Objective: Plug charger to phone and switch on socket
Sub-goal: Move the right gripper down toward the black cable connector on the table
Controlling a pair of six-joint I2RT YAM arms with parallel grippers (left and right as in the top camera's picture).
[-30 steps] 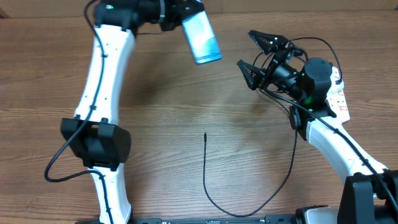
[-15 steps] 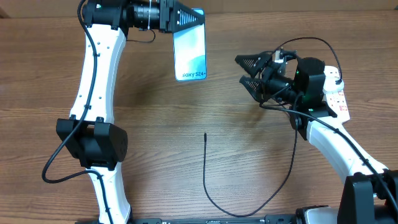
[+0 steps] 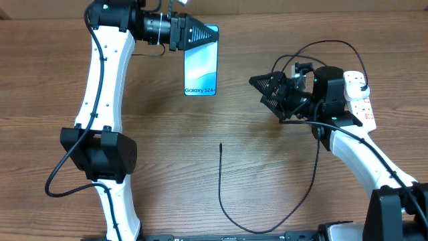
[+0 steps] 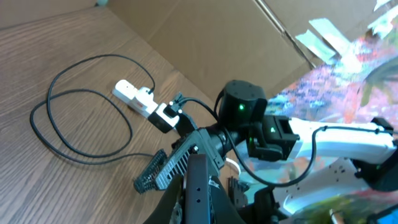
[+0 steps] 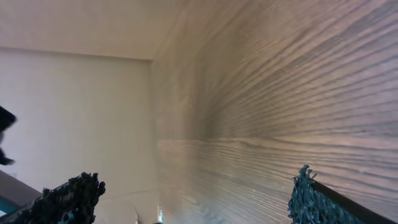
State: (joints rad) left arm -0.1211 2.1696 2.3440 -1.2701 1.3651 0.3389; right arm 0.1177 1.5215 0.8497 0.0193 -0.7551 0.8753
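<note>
Grips the phone by its far end in the closed left gripper, far-left of centre, long axis near-to-far; holds the right gripper wide and empty, nearer arm to the charger tip lying near-left of it, pointing far.

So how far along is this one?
Done: the phone is clamped in the left gripper, screen up. In hand: the right gripper hangs open and empty beside the socket. Left: the charger lies loose on the table with its tip apart from the phone, so plugging it in and pressing the socket's switch are not yet done.
</note>
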